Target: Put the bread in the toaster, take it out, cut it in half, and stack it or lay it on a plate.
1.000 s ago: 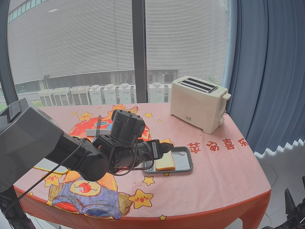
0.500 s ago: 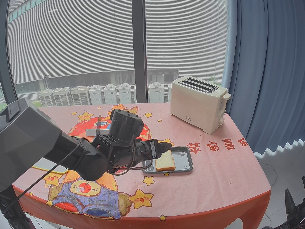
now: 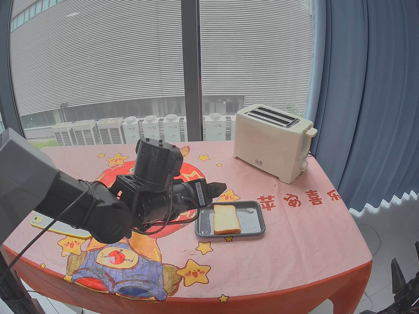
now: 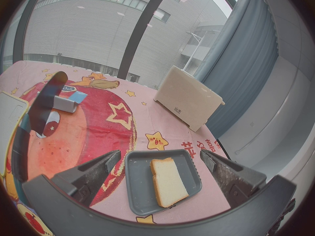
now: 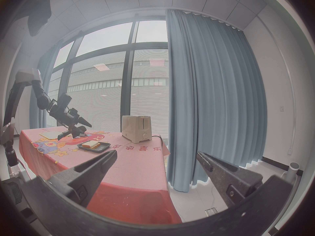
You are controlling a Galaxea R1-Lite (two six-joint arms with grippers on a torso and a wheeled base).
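Grey tray [image 3: 252, 221] holds the bread [image 3: 226, 219] flat, and the left gripper [image 3: 218, 187] is at its eleven o'clock, fingers [image 4: 98, 167] apart, backing away from it, up and to the left.

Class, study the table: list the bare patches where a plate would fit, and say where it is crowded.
Bare table: right front, bordered by tray, toaster and the edges; also the strip before the tray. Crowded: the left, where the left gripper hangs near knife stand and board.
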